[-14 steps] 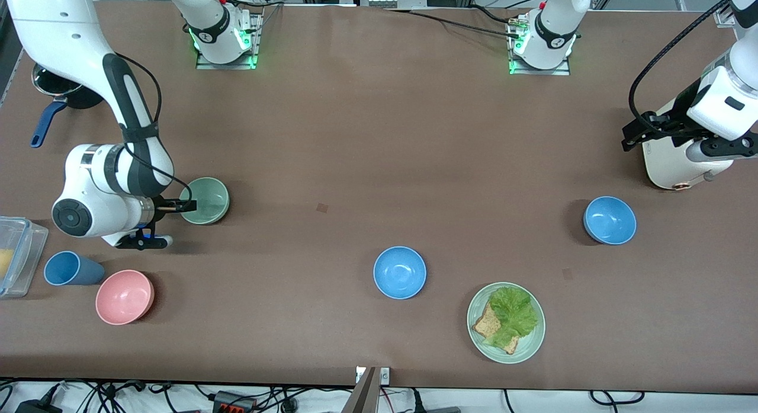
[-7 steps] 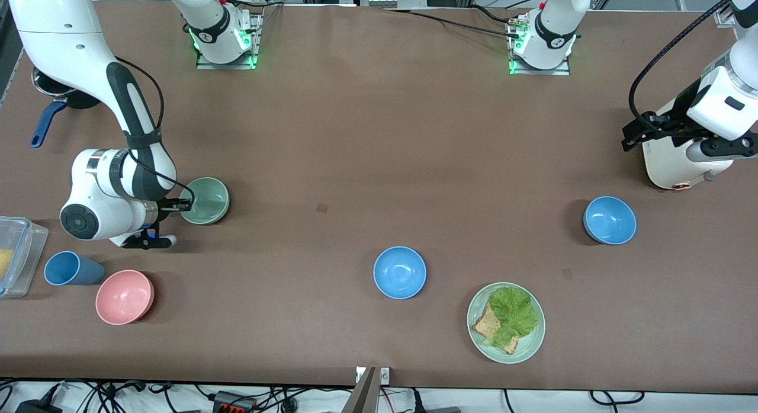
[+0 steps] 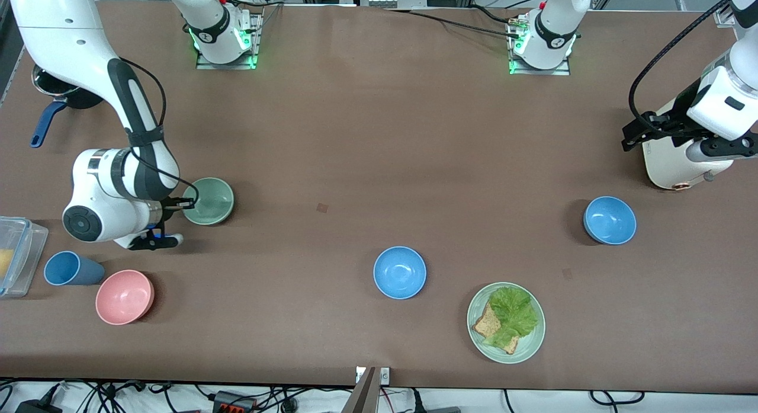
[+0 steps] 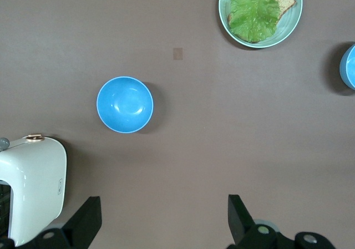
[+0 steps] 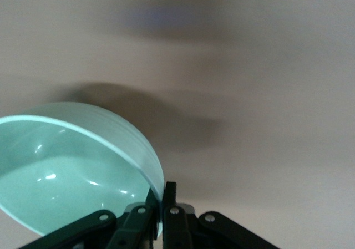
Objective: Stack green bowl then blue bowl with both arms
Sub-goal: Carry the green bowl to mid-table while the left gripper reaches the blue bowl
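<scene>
- Nearest the front camera, the pale green plate of lettuce and toast sat untouched, with a pink bowl and a dark blue cup toward the right arm's end of the table.
- A little farther from the camera, a second blue bowl lay near the table's middle, well apart from both grippers.
- The blue bowl rested farther still, toward the left arm's end, beside a white appliance; the left wrist view showed it on bare table, away from the fingers.
- The left gripper waited over the table by the appliance with its fingers spread wide and nothing between them.
- Over the last second the green bowl had shifted slightly toward the table's middle, and the right arm's wrist with it; a judgement is that the carry toward a stacking spot had begun.
- The right gripper was closed on the green bowl's rim at the edge facing the right arm's end; the right wrist view showed the thin wall pinched between the fingers, with the bowl apparently tilted.
- Both blue bowls remained well apart from the green one, so stacking had not yet started.
</scene>
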Robot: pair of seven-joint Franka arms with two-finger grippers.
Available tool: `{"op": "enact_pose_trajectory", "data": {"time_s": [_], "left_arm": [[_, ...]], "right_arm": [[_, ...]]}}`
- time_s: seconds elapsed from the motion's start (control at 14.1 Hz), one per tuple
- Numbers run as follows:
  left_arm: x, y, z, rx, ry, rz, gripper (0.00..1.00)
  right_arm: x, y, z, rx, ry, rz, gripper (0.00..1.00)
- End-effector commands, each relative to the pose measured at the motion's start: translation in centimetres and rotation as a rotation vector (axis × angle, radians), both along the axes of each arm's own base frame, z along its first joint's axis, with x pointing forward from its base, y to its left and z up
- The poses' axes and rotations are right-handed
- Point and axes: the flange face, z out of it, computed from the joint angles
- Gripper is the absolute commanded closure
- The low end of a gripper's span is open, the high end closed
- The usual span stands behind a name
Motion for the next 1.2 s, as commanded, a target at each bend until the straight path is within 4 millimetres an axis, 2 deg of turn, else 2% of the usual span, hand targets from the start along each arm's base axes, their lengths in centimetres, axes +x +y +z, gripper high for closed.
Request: {"op": "enact_pose_trajectory", "data": {"time_s": [0.0,0.07,0.21,0.42,0.57,0.78,0.85,0.92,0.99,1.06,1.13], "left_arm": [[0.2,0.1,0.6,-0.012,0.008,0.010,0.00],[0.2,0.1,0.6,-0.012,0.008,0.012,0.00],[0.2,0.1,0.6,-0.012,0.006,0.012,0.00],[0.3,0.2,0.6,-0.012,0.006,0.013,0.00],[0.7,0.3,-0.4,-0.012,0.021,0.009,0.00],[2.4,1.3,-4.1,-0.004,0.085,0.021,0.00],[3.2,1.7,-6.2,-0.004,0.120,0.025,0.00],[3.7,3.0,-7.8,-0.010,0.144,0.042,0.00],[4.3,5.1,-9.6,-0.016,0.172,0.074,0.00],[5.1,6.5,-11.0,-0.025,0.188,0.079,0.00],[6.7,7.2,-12.4,-0.032,0.192,0.066,0.00]], "right_arm": [[1.3,8.1,6.4,0.050,0.002,0.100,1.00],[1.3,10.4,7.3,0.060,-0.007,0.123,1.00],[0.1,16.3,7.3,0.106,0.001,0.143,1.00],[-2.7,25.1,6.6,0.093,0.008,0.107,1.00],[-4.0,29.4,4.8,0.082,-0.017,0.092,1.00],[-6.9,36.9,2.0,0.064,-0.089,0.057,1.00],[-7.5,38.6,1.3,0.074,-0.117,0.048,1.00],[-8.1,40.2,0.4,0.083,-0.145,0.036,1.00],[-8.7,41.4,-0.5,0.085,-0.158,0.023,1.00],[-9.2,42.1,-1.1,0.081,-0.159,0.008,1.00],[-9.8,42.8,-1.6,0.072,-0.154,0.000,1.00]]}}
